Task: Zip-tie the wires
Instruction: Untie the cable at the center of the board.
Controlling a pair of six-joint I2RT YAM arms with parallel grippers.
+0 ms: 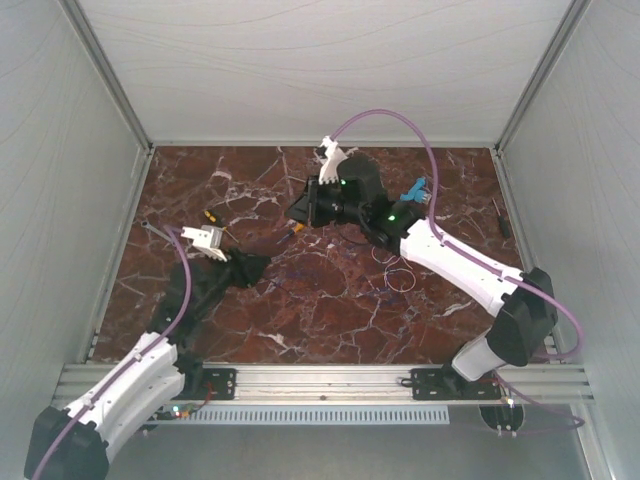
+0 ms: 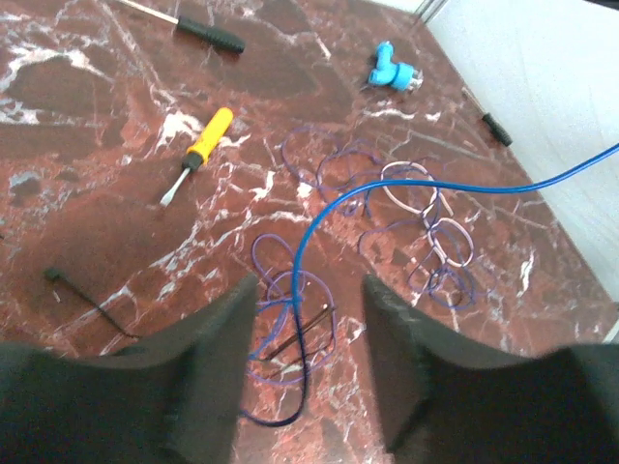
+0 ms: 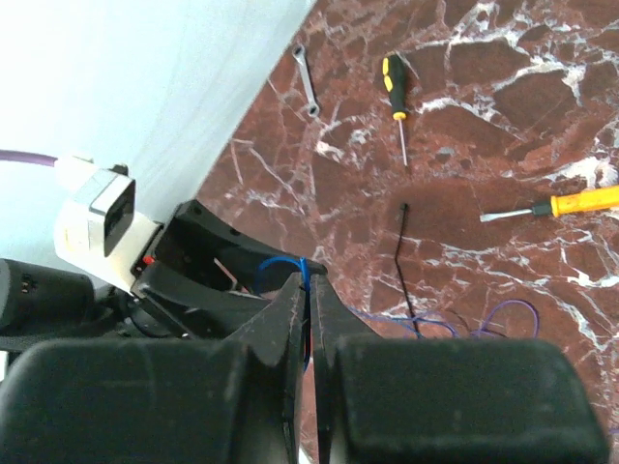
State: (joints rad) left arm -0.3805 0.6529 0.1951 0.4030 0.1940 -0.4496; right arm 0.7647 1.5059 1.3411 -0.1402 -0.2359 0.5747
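At the lower left of the left wrist view, one thin black zip tie [image 2: 92, 298] lay loose on the red marble tabletop [image 2: 58, 106], apart from the rest. Rightward lay one orange-handled screwdriver [image 2: 198, 150], with one black-handled screwdriver [image 2: 208, 35] at upper left. At bottom centre the left gripper [image 2: 309, 309] stood part-open, clamping nothing, with a bright blue strand [image 2: 387, 188] passing through its gap. The tangle of thin purple-blue and whitish wires [image 2: 426, 227] sprawled from centre to right in several loops. One blue plastic fitting [image 2: 392, 68] sat above them, and one slim dark-handled tool [image 2: 491, 123] lay by the wall. The right gripper [image 3: 308, 285] was pinched tight on that strand. The step looked like gathering, with nothing tied. Next, the loops needed bunching and the tie fetching.
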